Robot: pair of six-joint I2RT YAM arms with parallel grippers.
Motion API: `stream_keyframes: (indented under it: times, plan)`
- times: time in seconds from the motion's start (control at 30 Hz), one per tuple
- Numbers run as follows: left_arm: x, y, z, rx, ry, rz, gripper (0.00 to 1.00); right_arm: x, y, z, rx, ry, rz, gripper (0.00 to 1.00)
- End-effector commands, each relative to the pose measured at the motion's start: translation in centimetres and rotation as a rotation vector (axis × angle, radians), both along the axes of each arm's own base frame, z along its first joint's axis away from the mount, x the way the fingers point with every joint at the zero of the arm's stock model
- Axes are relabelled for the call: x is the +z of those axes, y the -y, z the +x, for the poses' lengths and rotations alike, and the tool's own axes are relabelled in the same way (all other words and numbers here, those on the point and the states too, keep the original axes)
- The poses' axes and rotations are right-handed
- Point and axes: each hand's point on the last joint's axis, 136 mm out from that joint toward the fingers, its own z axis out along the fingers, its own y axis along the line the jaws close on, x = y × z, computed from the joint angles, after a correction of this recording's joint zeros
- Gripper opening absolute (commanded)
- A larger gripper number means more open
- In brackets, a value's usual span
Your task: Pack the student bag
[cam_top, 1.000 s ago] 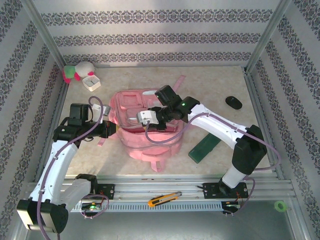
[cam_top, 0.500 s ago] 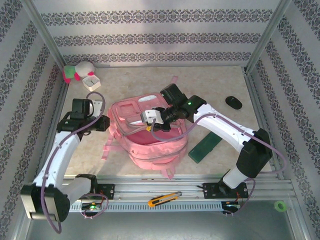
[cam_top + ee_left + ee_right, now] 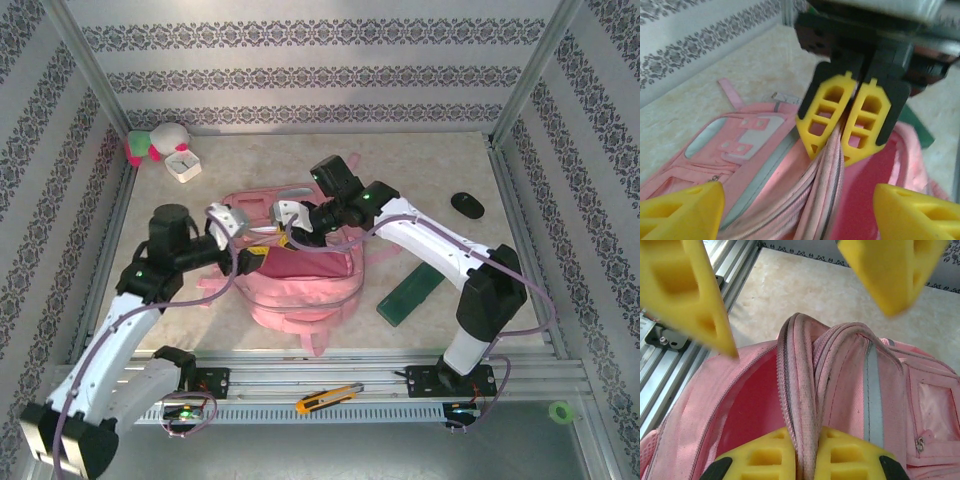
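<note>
Both arms reach inward, grippers nearly tip to tip.
Left gripper (image 3: pixel 800 200) has its jaws spread wide; right gripper (image 3: pixel 837 150) is pinched tight on the bag (image 3: pixel 755 145) rim, forearm stretched leftward.

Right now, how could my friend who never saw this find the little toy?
From the big pink bag in the middle of the table, look to the far left corner. The toy sits there beside a small white box. It is round, white with pink and green, while the box is flat.
</note>
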Motion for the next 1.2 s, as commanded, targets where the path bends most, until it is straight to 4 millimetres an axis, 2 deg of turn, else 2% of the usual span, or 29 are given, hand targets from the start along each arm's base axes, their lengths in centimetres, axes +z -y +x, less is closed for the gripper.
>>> stream_keyframes:
  times: [0.0,0.03,0.07,0.13,0.17,0.2,0.23,0.33,0.47,0.5,0.57,0.63,0.67,0.73,0.8,0.93,1.03,1.17]
  plan:
    - [-0.5,0.4,1.8,-0.019,0.110,0.159,0.76,5.6,-1.9,-0.4,0.089,0.057,0.188,0.00]
    - [-0.6,0.6,2.6,-0.001,0.121,0.169,0.68,5.7,-1.9,-0.5,0.089,0.052,0.189,0.00]
    - [-0.5,0.6,3.1,0.011,0.126,0.166,0.54,5.8,-1.9,-0.5,0.081,0.042,0.188,0.04]
    - [-0.2,0.5,3.8,0.032,0.149,0.167,0.29,5.9,-1.5,0.0,0.021,0.009,0.170,0.27]
    - [-0.1,0.2,4.0,0.053,0.159,0.173,0.16,5.7,-1.0,0.3,-0.012,-0.005,0.159,0.34]
    - [0.0,-0.2,4.1,0.076,0.168,0.174,0.09,5.1,-0.3,0.6,-0.059,-0.021,0.139,0.42]
    - [0.1,-0.6,4.0,0.083,0.171,0.168,0.06,4.2,0.6,1.0,-0.111,-0.028,0.110,0.47]
    - [0.4,-0.9,3.1,0.057,0.154,0.115,0.05,1.0,3.1,1.5,-0.206,-0.044,0.037,0.56]
    - [0.2,-0.9,2.2,0.037,0.140,0.095,0.05,-0.9,5.2,2.8,-0.283,-0.082,0.030,0.55]
    - [0.2,-1.0,2.0,0.034,0.141,0.089,0.06,-1.1,5.6,3.2,-0.297,-0.084,0.029,0.53]
    - [0.3,-1.1,1.8,0.037,0.140,0.083,0.08,-1.4,5.8,3.8,-0.307,-0.087,0.028,0.41]
    - [0.2,-1.2,1.6,0.031,0.131,0.099,0.19,-1.0,5.7,3.9,-0.290,-0.085,0.045,0.13]
    - [0.1,-1.2,1.4,0.020,0.125,0.119,0.32,-0.7,5.5,3.9,-0.279,-0.083,0.057,0.00]
    - [0.2,-1.4,1.4,0.020,0.104,0.182,0.62,0.5,4.8,3.7,-0.245,-0.069,0.100,0.00]
    - [0.2,-1.2,1.5,0.009,0.102,0.263,0.73,1.4,4.1,3.4,-0.220,-0.039,0.133,0.00]
    - [-0.2,-0.2,2.2,-0.007,0.131,0.420,0.82,2.3,2.8,3.1,-0.183,-0.007,0.159,0.00]
    - [-0.9,1.1,2.8,-0.032,0.102,0.466,0.85,3.0,2.1,3.2,-0.173,-0.003,0.172,0.00]
    - [-2.6,1.3,4.4,0.010,0.066,0.527,0.84,3.6,1.5,3.0,-0.156,0.000,0.190,0.00]
